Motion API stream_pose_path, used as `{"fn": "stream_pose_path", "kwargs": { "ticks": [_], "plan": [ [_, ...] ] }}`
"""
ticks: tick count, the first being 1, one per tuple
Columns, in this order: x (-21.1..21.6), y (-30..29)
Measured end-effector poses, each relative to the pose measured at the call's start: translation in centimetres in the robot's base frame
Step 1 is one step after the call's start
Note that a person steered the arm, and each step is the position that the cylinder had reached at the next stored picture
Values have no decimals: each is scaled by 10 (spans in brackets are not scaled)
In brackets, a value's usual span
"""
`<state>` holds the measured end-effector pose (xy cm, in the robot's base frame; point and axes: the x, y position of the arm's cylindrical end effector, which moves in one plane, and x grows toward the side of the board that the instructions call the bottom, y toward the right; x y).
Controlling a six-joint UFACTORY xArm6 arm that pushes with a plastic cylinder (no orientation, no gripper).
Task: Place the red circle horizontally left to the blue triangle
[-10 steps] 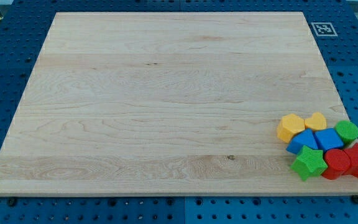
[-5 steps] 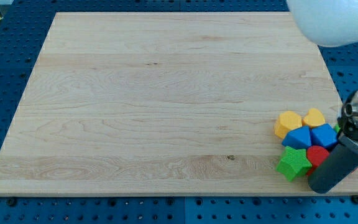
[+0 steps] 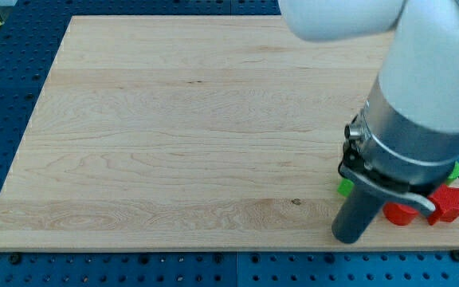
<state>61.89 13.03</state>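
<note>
Tip (image 3: 348, 237) sits just left of the red circle (image 3: 399, 213); no gripper. Pushing blind, it may scatter the hidden blue triangle.

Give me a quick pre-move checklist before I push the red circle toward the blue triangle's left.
1. My tip visible: ok, at the board's bottom right, left of the red blocks.
2. Red circle located: ok, partly hidden by the arm.
3. Blue triangle in view: not ok, the arm covers it.
4. Tip touching red circle: cannot tell.
5. Other blocks: cannot tell; only slivers of two green blocks and most of the red star show.
</note>
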Motion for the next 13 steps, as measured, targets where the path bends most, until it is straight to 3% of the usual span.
{"fn": "stream_pose_path", "kwargs": {
  "ticks": [3,4,5,8,10,13],
  "plan": [
    [0,28],
    [0,97],
    [-3,113],
    [-59,46],
    [-49,24],
    [-89,-89]
  ]
}}
